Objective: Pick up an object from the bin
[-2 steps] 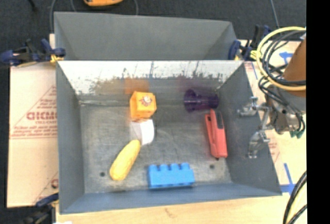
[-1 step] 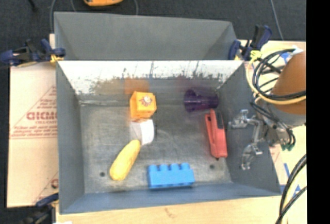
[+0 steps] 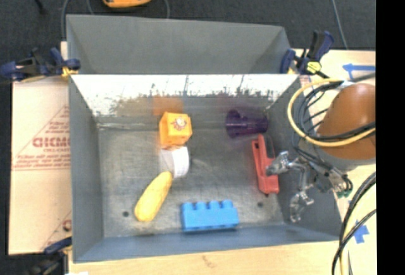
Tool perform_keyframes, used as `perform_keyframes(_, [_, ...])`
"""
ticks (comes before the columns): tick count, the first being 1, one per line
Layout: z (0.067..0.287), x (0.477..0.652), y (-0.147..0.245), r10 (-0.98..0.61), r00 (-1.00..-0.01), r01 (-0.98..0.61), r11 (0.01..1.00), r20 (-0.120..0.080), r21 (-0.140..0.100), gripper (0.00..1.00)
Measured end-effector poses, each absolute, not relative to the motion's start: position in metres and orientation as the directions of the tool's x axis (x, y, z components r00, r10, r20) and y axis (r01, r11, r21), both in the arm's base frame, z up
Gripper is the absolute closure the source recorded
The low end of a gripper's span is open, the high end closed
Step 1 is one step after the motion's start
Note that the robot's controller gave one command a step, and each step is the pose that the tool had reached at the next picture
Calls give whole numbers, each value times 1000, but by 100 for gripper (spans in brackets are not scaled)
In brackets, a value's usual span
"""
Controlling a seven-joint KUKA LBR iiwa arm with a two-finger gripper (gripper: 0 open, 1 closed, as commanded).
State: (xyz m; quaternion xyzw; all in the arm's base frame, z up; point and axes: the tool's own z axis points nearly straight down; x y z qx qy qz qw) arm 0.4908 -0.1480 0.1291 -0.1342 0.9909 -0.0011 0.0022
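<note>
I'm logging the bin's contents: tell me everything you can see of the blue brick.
The blue brick is a long toy building block, plastic by its look, bright blue all over, with a row of round studs along its upper side. It looks whole and lies flat on the floor of the bin, close to the wall nearest the camera, its long side along that wall. Only the floor touches it: the yellow banana lies to its left, apart.
</note>
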Motion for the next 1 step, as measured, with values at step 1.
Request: perform_keyframes(1, [129,480,-113,-328,-945,-328,945,1,1,0])
